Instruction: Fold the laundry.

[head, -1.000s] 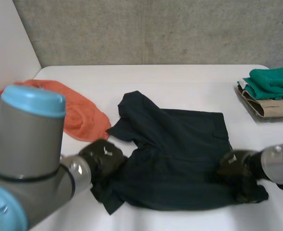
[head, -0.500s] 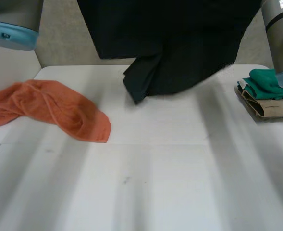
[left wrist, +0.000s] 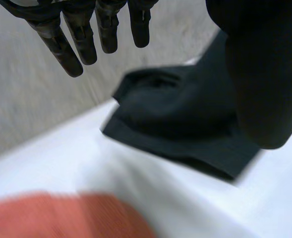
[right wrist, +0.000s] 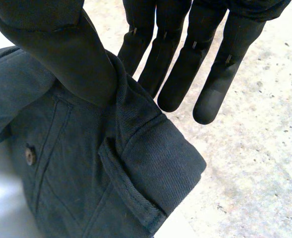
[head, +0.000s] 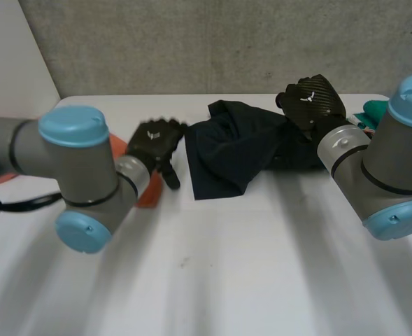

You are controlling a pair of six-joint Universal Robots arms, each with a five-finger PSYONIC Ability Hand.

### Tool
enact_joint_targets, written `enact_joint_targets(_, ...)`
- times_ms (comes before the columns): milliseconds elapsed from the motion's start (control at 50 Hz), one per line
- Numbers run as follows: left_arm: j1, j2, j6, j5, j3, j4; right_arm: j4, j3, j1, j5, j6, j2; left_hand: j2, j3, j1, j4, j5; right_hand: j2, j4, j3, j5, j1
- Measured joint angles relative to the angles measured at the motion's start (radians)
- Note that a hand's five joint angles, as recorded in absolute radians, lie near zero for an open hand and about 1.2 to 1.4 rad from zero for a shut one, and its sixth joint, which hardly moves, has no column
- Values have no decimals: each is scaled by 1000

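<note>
Left robot hand (head: 155, 143) hangs open and empty beside the dark shorts (head: 237, 150). Right robot hand (head: 310, 99), open too, touches them.

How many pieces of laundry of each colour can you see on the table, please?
Dark garment: 1
Orange cloth: 1
Teal garment: 1
Total: 3

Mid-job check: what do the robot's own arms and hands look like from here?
Both arms are thick grey tubes with round light-blue caps: left arm, right arm. The left hand and right hand are black, each with a small white mark on its back. The fingers are slim, segmented and round-tipped.
</note>
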Motion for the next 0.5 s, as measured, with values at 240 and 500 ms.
enact_joint_targets(240, -40, -28, -226, -64, 55, -200, 247, -144, 80, 93, 32, -53, 0, 0, 0, 0, 0, 0, 0, 0, 0, 0)
enact_joint_targets(500, -105, -95, -428, -97, 146, -267, 389, -310, 179, 199, 77, -80, 0, 0, 0, 0, 0, 0, 0, 0, 0, 0)
